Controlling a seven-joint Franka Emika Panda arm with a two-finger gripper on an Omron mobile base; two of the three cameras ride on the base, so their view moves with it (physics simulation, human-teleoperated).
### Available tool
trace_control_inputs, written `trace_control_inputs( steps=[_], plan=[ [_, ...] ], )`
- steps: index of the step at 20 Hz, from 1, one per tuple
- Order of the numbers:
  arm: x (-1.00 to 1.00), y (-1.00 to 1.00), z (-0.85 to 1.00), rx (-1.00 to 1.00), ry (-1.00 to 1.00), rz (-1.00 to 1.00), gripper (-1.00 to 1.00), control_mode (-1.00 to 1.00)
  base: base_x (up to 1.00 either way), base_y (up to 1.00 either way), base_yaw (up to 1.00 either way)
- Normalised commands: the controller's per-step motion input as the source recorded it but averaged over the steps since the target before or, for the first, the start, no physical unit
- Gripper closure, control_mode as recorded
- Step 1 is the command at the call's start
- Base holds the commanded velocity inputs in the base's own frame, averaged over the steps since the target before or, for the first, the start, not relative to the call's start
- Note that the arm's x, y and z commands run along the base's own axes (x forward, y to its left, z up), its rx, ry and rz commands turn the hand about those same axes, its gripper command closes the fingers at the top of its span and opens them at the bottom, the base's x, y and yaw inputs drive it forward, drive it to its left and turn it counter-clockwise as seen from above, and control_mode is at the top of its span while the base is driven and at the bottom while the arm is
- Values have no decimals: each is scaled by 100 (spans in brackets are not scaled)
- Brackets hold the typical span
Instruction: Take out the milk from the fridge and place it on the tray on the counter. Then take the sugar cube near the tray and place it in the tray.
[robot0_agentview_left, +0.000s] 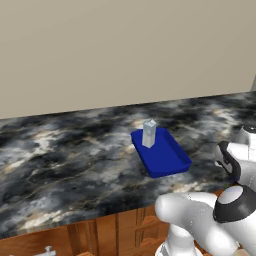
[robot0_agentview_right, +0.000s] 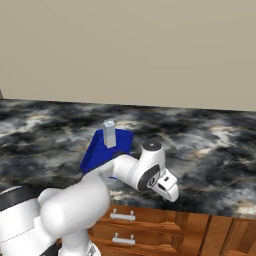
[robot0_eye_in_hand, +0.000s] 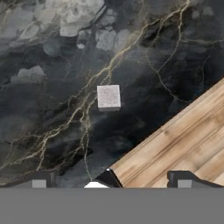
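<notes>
The arm (robot0_agentview_right: 125, 170) hides the near corner of the tray (robot0_agentview_right: 97, 150).

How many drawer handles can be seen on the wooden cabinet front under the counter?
2. Both silver drawer handles show in the right base view, stacked below the counter edge: the upper handle and the lower handle. The arm may hide others.

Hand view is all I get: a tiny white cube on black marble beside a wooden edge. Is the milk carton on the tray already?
Observer: Yes. The small pale grey-white carton stands upright in the shallow deep-blue tray, near its far corner.
Operator: Which way is that tray from my hand?
Observer: In the right base view, the gripper hangs over the front edge of the black marble counter, and the tray lies to its left, farther back.
</notes>
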Motion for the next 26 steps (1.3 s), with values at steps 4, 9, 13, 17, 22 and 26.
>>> trace_control_inputs(
  steps=[4,9,13,17,22,26],
  plan=[
    [31,-41,-24,3,0,2,-100,-100,0,0,0],
    [31,-43,-18,2,0,1,-100,-100,0,0,0],
    [28,-7,-17,0,0,0,-100,-100,0,0,0],
    [7,0,-3,0,0,0,-100,-100,0,0,0],
    [10,0,-14,0,0,0,-100,-100,0,0,0],
    [0,2,-14,0,0,0,-100,-100,0,0,0]
  ],
)
